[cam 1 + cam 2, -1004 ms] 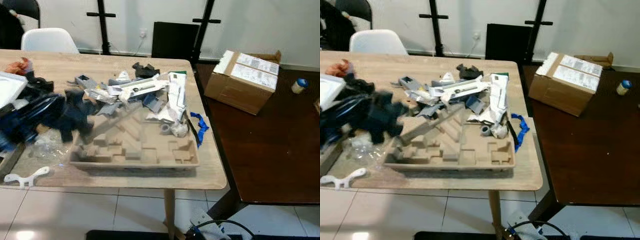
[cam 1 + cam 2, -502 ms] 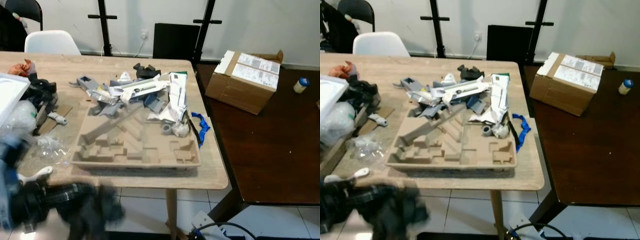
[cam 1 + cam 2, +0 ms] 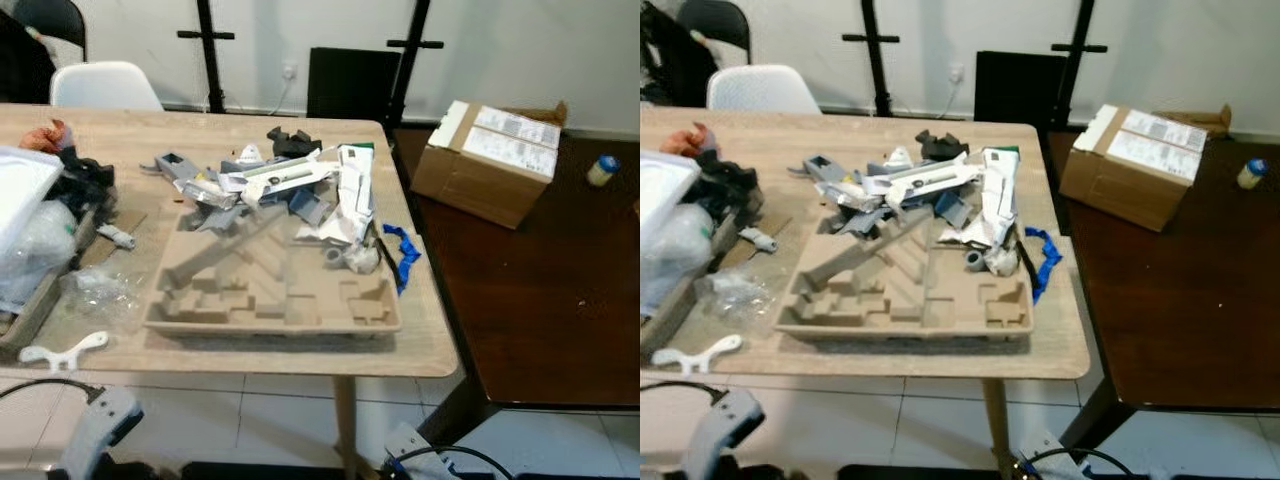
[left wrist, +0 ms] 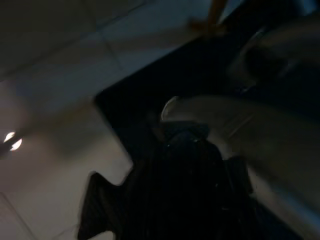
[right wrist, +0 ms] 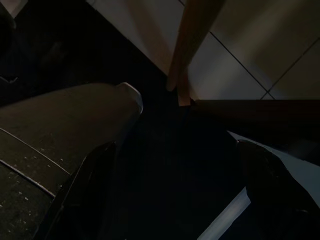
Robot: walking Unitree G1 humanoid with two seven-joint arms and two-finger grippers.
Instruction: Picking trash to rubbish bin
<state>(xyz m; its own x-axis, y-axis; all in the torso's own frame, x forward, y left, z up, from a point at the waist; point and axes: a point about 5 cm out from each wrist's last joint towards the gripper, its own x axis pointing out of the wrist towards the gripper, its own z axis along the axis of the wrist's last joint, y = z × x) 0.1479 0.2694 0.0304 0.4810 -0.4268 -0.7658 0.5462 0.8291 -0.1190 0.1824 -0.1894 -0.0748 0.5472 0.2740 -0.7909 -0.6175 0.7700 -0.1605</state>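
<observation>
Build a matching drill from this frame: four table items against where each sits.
Items:
1. brown molded pulp tray
2. blue ribbon strip
3. brown cardboard box
4. white flat plastic bracket

Places:
A. dark table on the right
B. wooden table's near left edge
C. wooden table's right edge
D. front middle of wooden table

Pairs: 1-D, 2-C, 3-A, 4-B

A light wooden table (image 3: 420, 345) carries a moulded brown pulp tray (image 3: 270, 295) at centre, a heap of grey-white packaging scraps (image 3: 285, 185) at 12 o'clock, and a white plastic bracket (image 3: 62, 350) at 8 o'clock.
</observation>
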